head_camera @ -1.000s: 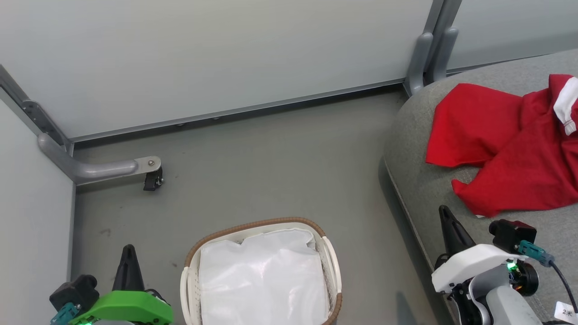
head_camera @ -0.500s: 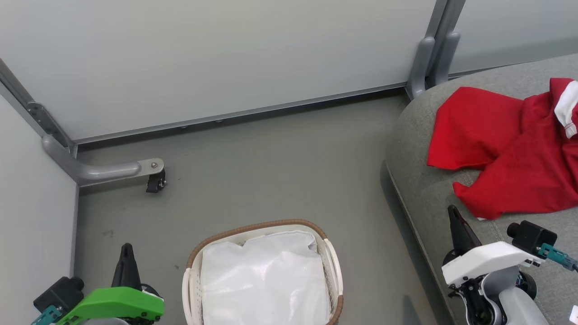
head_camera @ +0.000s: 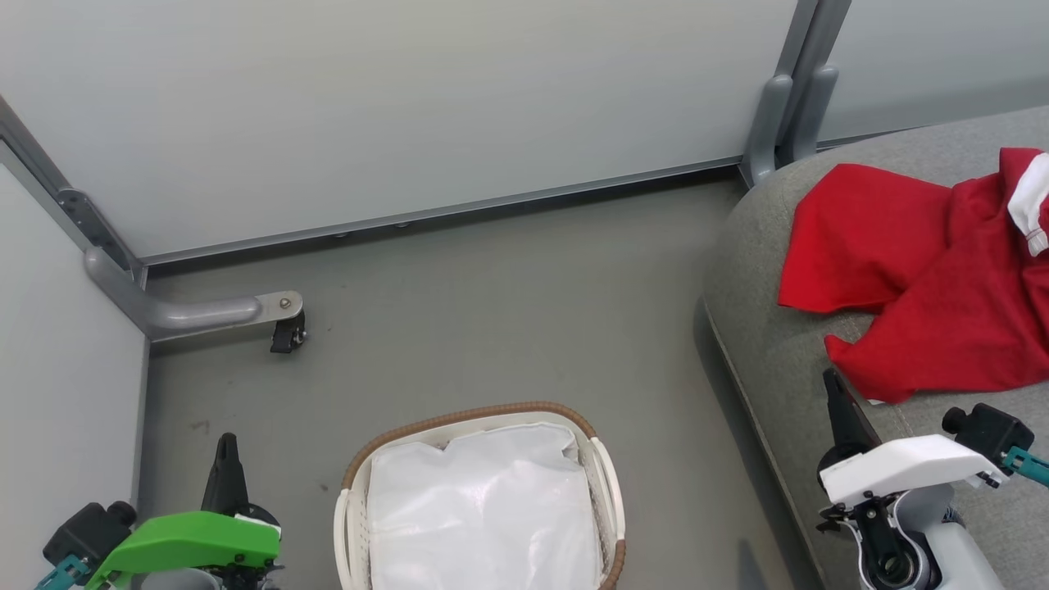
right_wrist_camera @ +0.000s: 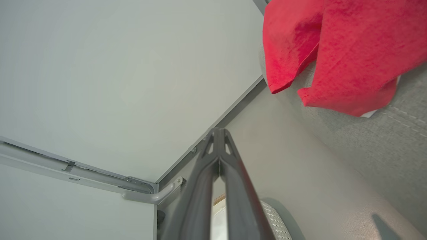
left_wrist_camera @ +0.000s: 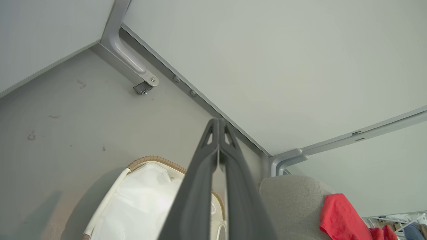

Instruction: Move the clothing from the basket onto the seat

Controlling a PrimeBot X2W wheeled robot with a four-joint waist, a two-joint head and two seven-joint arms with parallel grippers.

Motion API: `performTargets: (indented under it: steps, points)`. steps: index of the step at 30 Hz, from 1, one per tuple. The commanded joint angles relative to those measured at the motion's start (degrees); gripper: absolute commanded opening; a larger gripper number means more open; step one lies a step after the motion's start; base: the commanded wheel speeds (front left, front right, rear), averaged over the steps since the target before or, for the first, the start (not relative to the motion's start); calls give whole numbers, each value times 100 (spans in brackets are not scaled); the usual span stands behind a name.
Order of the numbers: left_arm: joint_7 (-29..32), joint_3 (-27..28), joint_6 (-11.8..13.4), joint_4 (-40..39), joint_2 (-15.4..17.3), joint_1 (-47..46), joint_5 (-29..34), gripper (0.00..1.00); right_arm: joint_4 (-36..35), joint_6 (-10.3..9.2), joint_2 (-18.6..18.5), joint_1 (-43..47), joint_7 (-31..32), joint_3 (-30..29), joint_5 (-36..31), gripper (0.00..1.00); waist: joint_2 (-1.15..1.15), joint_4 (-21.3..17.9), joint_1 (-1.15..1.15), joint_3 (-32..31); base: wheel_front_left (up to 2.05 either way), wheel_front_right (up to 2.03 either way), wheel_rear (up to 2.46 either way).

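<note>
On the grey floor (head_camera: 492, 311) the basket (head_camera: 459, 412) has just a white sheet (head_camera: 479, 508) inside. The red clothing (head_camera: 926, 279) lies on the seat (head_camera: 762, 328), just ahead of the right gripper (head_camera: 834, 385). Both jaws are closed tight, holding nothing.

Green-shelled left hand (head_camera: 225, 444), white-shelled right hand (head_camera: 833, 378), long dark tapering fingers (left_wrist_camera: 200, 186), teal connectors (head_camera: 1029, 465).

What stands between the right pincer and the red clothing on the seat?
Nothing visible. The shut right pincer points toward the clothing, which lies on the seat; only bare seat fabric shows between them.
</note>
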Motion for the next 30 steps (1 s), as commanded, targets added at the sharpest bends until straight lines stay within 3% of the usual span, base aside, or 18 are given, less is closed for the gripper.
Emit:
performTargets:
  steps: [1, 30]
  points:
    - [42, 31, -51, -83, 28, -168, -175, 0, -108, -3, -32, 31, 52, -44, 197, 0, 0, 5, 0, -7, 0, 0, 0]
    - [503, 177, -206, -217, 35, -270, -1848, 0, -402, -4, -32, 187, 518, -252, 1992, 0, 0, 80, 0, -130, 0, 0, 0]
